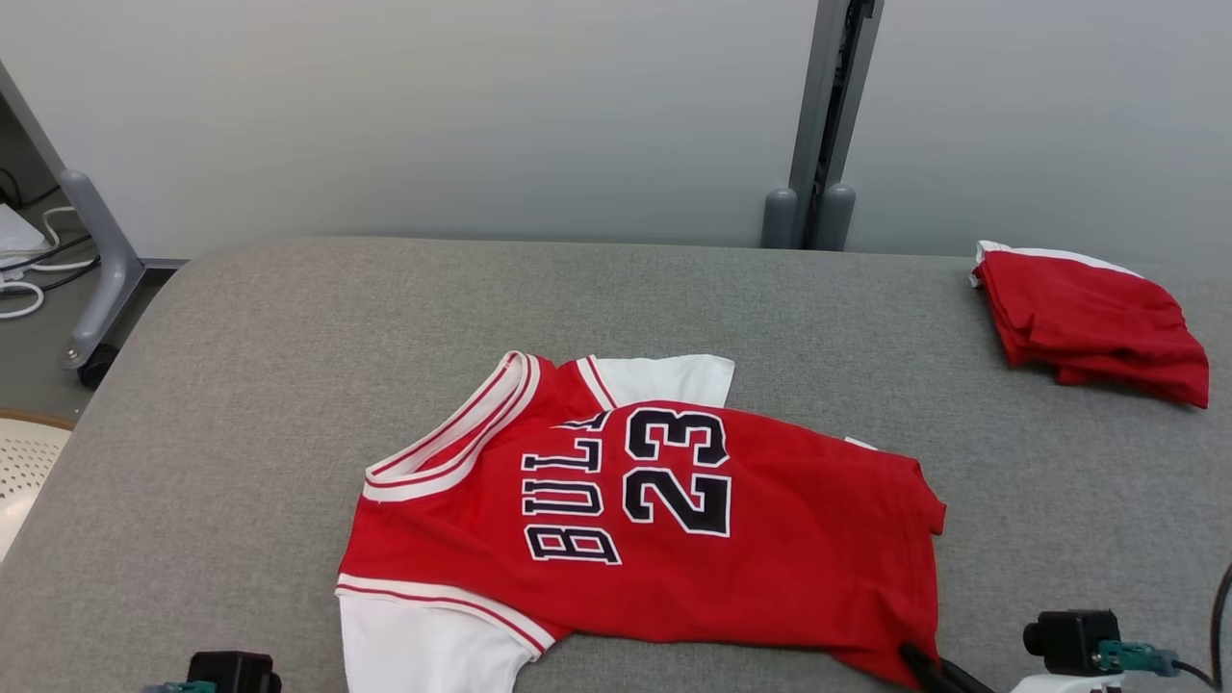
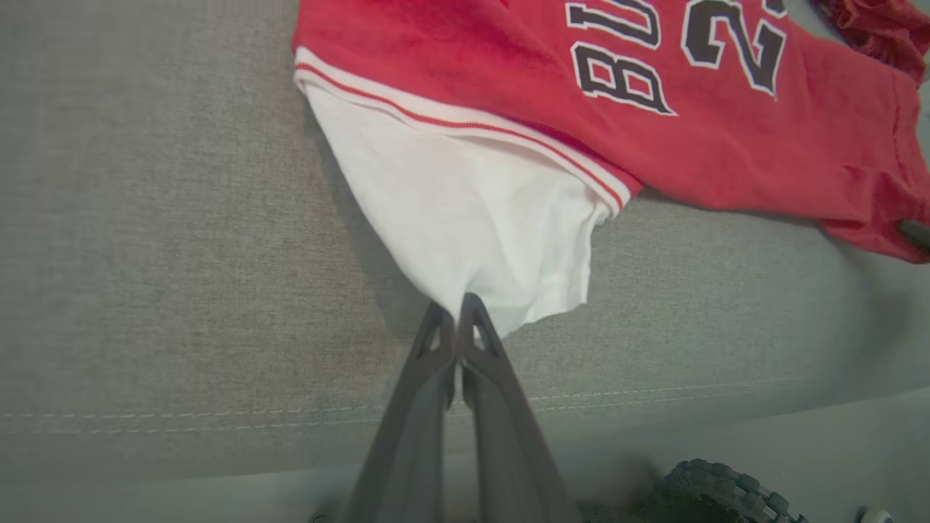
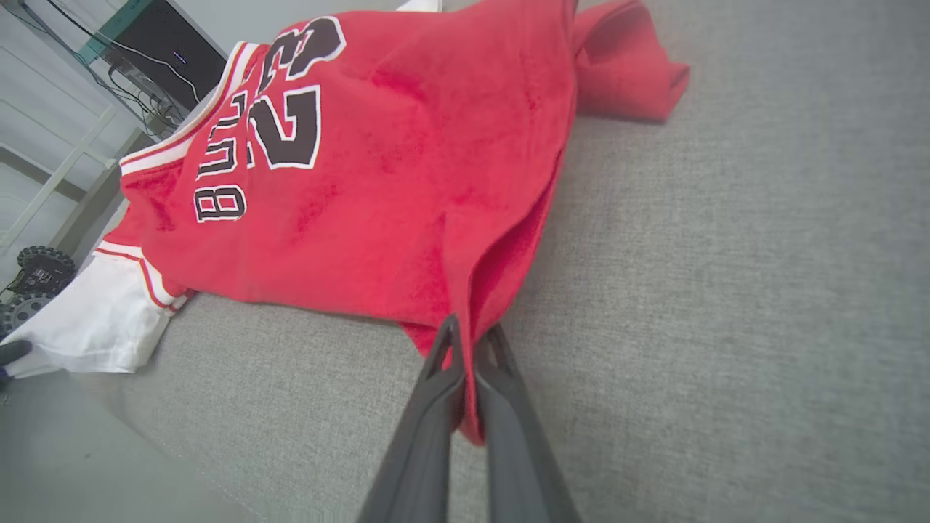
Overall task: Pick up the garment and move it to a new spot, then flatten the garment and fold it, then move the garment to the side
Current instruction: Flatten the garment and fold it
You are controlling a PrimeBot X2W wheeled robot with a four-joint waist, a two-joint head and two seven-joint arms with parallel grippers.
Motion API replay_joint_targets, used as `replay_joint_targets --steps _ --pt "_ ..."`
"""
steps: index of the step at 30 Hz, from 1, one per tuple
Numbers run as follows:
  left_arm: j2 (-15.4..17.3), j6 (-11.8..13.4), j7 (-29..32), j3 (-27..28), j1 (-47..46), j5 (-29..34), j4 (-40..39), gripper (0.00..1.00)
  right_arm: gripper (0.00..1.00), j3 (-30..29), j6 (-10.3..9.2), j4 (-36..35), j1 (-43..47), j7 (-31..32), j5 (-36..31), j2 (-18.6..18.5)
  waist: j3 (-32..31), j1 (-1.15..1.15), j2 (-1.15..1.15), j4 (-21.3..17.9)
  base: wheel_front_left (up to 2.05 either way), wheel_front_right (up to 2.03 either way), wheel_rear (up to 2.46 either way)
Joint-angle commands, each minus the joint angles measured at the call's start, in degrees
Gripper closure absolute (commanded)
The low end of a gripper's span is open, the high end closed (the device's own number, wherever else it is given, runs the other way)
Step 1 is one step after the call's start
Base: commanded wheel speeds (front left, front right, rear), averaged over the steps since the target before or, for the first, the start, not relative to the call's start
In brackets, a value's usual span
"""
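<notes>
Now left pincer clamps the jersey by its sleeve, right pincer by its hem

In the head view the bottom edge cuts off the jersey's near sleeve at 7 o'clock and most of the right gripper at 5 o'clock, and a fold hides the last letter of the chest word. In the left wrist view the top edge slices through the number at 1 o'clock, the sleeve's very tip is lost between the closed fingers of the left gripper, and a blurred wheel at 5 o'clock runs off the bottom. In the right wrist view the pinched part of the hem is hidden between the fingers at 6 o'clock, and a dark tip at 9 o'clock is cut by the left edge, too little to identify.
</notes>
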Motion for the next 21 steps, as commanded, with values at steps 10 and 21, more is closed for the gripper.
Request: replay_joint_targets --steps 10,21 --pt "3.5 2.5 2.7 1.9 2.4 0.2 -13.1 1.0 1.0 -1.6 0.14 -10.0 3.1 1.7 1.8 -4.4 -0.1 0.0 0.0 -0.7 0.0 0.0 0.0" --pt "6.7 -1.8 3.2 3.4 -18.5 1.7 -12.9 1.0 1.0 -5.4 0.14 -15.5 -11.6 1.0 -1.9 -4.4 8.5 0.0 0.0 -2.6 0.0 0.0 0.0"
